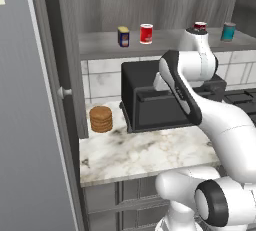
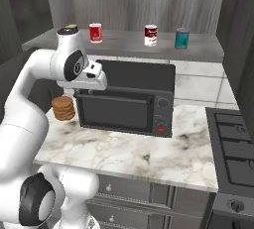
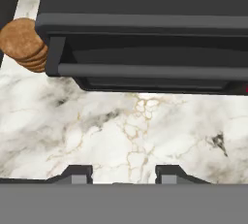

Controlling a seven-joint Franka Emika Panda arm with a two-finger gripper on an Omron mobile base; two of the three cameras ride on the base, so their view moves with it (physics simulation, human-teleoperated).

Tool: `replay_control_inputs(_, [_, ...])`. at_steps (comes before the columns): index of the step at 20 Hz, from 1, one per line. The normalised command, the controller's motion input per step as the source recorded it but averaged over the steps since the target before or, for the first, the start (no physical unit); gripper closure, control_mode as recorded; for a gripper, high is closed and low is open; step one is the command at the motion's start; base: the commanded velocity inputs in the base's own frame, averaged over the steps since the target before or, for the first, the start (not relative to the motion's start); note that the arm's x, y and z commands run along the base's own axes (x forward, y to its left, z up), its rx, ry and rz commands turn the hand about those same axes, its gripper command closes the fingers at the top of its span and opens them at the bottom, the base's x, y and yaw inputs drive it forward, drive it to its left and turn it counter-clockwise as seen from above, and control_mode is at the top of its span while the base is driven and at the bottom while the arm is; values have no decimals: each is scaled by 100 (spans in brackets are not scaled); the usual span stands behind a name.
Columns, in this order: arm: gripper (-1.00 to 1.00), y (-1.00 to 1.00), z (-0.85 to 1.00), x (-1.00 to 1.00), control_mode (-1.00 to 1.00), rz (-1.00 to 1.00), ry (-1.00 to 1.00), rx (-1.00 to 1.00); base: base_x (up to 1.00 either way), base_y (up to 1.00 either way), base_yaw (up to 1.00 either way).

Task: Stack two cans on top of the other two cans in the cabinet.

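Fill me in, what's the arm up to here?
Nothing is being handled yet. The white arm's gripper is empty, hanging over the marble counter in front of the black toaster oven. On the grey cabinet shelf all four cans stand unstacked: plain red can, red can with white band, teal can and dark blue can with yellow label. A stack of brown cookies sits beside the oven.

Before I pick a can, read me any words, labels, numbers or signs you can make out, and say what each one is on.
No text can be read anywhere.
dark blue can: yellow label, print too small to read.
red can with a white band: dark marks on the band, blurred.
plain red can: pale patch, no letters legible.
teal can: no lettering shows.
black oven: knobs and a red light, no readable markings.
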Motion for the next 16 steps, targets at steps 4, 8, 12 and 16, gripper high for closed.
replay_control_inputs(4, [-100,0,0,-1,-100,0,0,0,0,0,0])
replay_control_inputs(8, [-100,-3,-1,-36,-100,0,-19,2,0,0,0])
replay_control_inputs(12, [-100,2,24,-40,-100,-1,-66,3,0,0,0])
replay_control_inputs(16, [-100,1,46,-24,-100,0,-66,1,0,0,0])
